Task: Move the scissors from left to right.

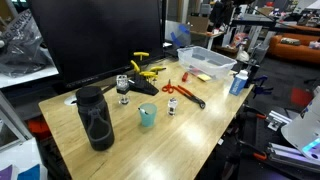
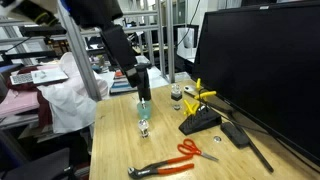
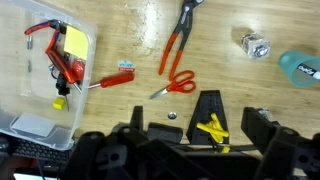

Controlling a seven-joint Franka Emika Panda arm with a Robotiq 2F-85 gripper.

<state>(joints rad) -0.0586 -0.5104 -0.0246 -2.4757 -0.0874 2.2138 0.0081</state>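
Claw (image 3: 197, 136): wide open and holding nothing. In the wrist view its two dark fingers stand far apart at the lower edge, above the pale wooden desk (image 3: 120, 30).

Directly beneath the gap: yellow-and-black handled tool on a black wedge stand (image 3: 211, 122). Not my target.

Just beyond that stand, a little left of my centre line: small scissors with red-orange loop handles and thin silver blades (image 3: 176, 85), lying flat on the desk and free of other items. Loops sit toward the right of the view and tips toward the left and slightly nearer me, so the long axis runs almost across the view. My fingers are spread along nearly the same line. Judgement: I need to turn the wrist before descending, so the fingers close across the scissors rather than along them.

Further out: red-handled pliers with dark jaws (image 3: 177, 40), handle ends near the loops but apart.

Far left: clear plastic bin (image 3: 20, 95).

In an exterior view the scissors (image 2: 190, 151) lie between the pliers and the black stand.
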